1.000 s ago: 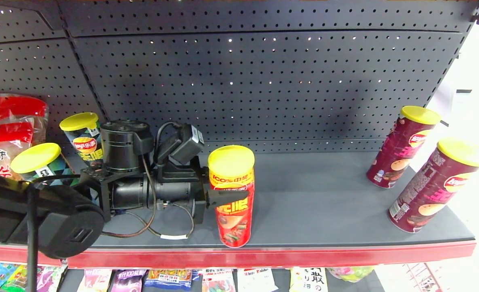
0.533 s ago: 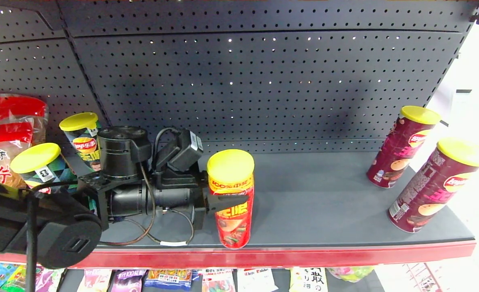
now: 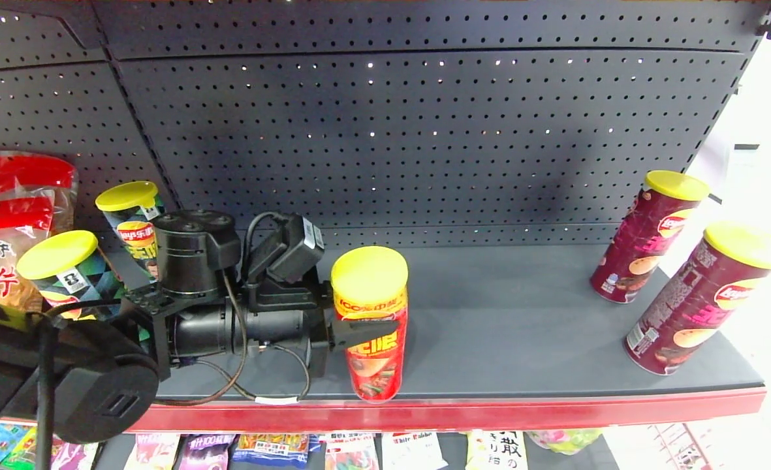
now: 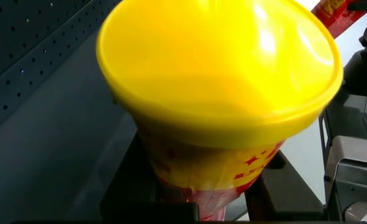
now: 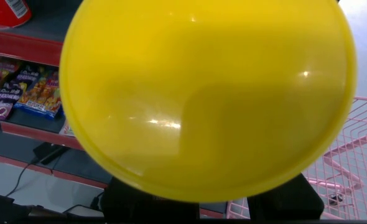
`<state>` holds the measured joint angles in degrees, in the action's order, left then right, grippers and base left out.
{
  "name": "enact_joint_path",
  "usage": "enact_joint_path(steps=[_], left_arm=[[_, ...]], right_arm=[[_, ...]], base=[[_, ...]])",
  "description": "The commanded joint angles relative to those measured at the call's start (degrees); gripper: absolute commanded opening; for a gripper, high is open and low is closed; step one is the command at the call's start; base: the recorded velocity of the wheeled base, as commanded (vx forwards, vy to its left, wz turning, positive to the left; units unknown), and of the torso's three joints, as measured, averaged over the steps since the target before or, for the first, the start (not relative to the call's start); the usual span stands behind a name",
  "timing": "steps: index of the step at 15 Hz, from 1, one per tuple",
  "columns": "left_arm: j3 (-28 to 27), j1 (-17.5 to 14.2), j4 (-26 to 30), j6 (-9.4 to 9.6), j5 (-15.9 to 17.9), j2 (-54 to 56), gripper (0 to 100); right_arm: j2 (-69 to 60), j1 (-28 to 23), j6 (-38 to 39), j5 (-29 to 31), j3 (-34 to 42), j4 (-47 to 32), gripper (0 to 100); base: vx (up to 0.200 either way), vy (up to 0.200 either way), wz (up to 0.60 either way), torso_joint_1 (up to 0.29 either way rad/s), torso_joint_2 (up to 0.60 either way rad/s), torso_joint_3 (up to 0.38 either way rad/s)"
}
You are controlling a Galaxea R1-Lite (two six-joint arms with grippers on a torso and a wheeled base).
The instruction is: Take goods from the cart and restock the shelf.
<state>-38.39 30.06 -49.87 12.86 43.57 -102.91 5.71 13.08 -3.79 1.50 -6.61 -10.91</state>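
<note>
A red chip can (image 3: 372,326) with a yellow lid stands upright near the front edge of the dark shelf (image 3: 522,326). My left gripper (image 3: 375,323) is shut on its middle, coming in from the left. In the left wrist view the same can (image 4: 214,81) rises between the fingers (image 4: 124,193). My right gripper (image 5: 202,205) is shut on a second yellow-lidded can (image 5: 208,93), held in front of the shelving with the lid facing the camera; its body is hidden.
Two maroon cans (image 3: 649,235) (image 3: 698,297) stand at the shelf's right end. Two dark green cans (image 3: 130,215) (image 3: 62,267) and red bags (image 3: 13,196) crowd the left. Snack packets (image 3: 359,450) fill the lower shelf. A pink cart (image 5: 357,162) is beside it.
My left arm has sunk slightly and shifted a little left with the red can, so the lid sits lower than before. The other cans have not moved.
</note>
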Motion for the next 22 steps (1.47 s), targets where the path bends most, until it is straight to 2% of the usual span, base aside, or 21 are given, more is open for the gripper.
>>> enact_joint_path(steps=[1, 3, 4, 8, 12, 15, 16, 17, 18, 20, 21, 22], left_arm=[[0.3, 0.0, 0.1, -0.03, 0.0, -0.1, 0], [0.9, 0.1, 0.1, 0.15, -0.2, 0.0, 0], [0.9, 0.1, 0.1, 0.23, -0.2, 0.0, 100], [1.1, 0.1, 0.1, 0.06, -0.6, 0.6, 100], [8.3, -1.2, 0.1, -0.12, -1.9, 5.9, 100], [12.1, -6.9, 0.1, -0.29, -1.9, 10.5, 100], [12.1, -6.9, 0.1, -0.29, -1.9, 10.5, 100], [14.2, -11.6, 0.1, -0.91, -1.8, 14.8, 100], [15.3, -12.4, 0.2, -2.49, -1.9, 17.2, 100], [19.6, -12.6, 0.7, -9.7, -3.8, 27.1, 100], [20.5, -12.5, 0.8, -10.75, -4.6, 29.0, 100], [23.5, -12.7, 2.5, -13.3, -8.7, 36.5, 100]], right_arm=[[0.1, 0.0, 0.0, 0.0, 0.0, -0.1, 0], [0.1, 0.0, 0.0, 0.0, 0.0, -0.1, 0], [0.1, 0.0, 0.0, 0.0, 0.0, -0.1, 0], [0.1, 0.0, 0.0, 0.0, 0.0, -0.1, 0], [0.1, 0.0, 0.0, 0.0, 0.0, 0.0, 0], [0.1, 0.0, 0.0, -0.1, 0.0, 0.0, 0], [0.1, 0.0, 0.0, -0.1, 0.0, 0.0, 0], [0.1, 0.0, 0.0, -0.1, 0.0, -0.1, 0], [0.1, 0.0, 0.0, -0.1, 0.0, -0.1, 0], [0.1, 0.0, -0.1, -0.4, 0.0, -0.1, 0], [0.1, 0.0, -0.1, -0.4, 0.0, -0.1, 0], [0.1, 0.2, -0.2, -0.6, -0.7, 0.0, 0]], base=[[0.0, 0.0, 0.0, 0.0, 0.0, 0.0], [0.0, 0.0, 0.0, 0.0, 0.0, 0.0], [0.0, 0.0, 0.0, 0.0, 0.0, 0.0], [0.0, 0.0, 0.0, 0.0, 0.0, 0.0], [0.0, 0.0, 0.0, 0.0, 0.0, 0.0], [0.0, 0.0, 0.0, 0.0, 0.0, 0.0], [0.0, 0.0, 0.0, 0.0, 0.0, 0.0], [0.0, 0.0, 0.0, 0.0, 0.0, 0.0], [0.0, 0.0, 0.0, 0.0, 0.0, 0.0], [0.0, 0.0, 0.0, 0.0, 0.0, 0.0], [0.0, 0.0, 0.0, 0.0, 0.0, 0.0], [0.0, 0.0, 0.0, 0.0, 0.0, 0.0]])
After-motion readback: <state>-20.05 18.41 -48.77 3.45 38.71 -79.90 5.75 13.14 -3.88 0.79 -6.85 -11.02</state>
